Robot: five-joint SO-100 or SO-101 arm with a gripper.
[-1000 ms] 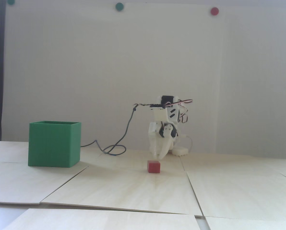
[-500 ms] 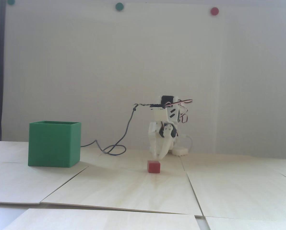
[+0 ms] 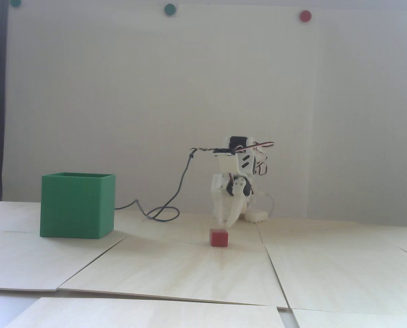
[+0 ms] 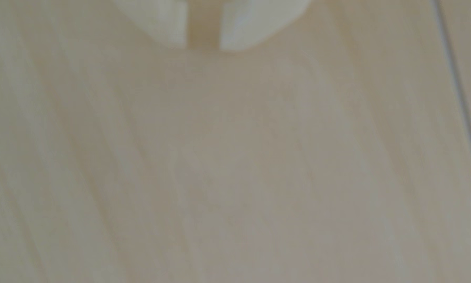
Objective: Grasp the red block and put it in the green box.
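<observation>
- The red block [image 3: 219,237] is shown resting on the desk [image 3: 190,266], just below the gripper [image 3: 225,223].
- The jaws are seen slightly parted in the wrist view, holding nothing.
- The green box [image 3: 76,205] is set well apart, at the left of the fixed view.

white plastic arm [image 3: 231,177], black servos, red-and-white wires, dark trailing cable [image 3: 176,194]

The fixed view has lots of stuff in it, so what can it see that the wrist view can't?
Only the fixed view shows the red block, the green box, the cable, the wall dots and the arm. Only the wrist view shows the narrow gap between the fingertips, with bare wood through it. Both show the pincer and the wooden table; the block is not between the fingertips.
</observation>
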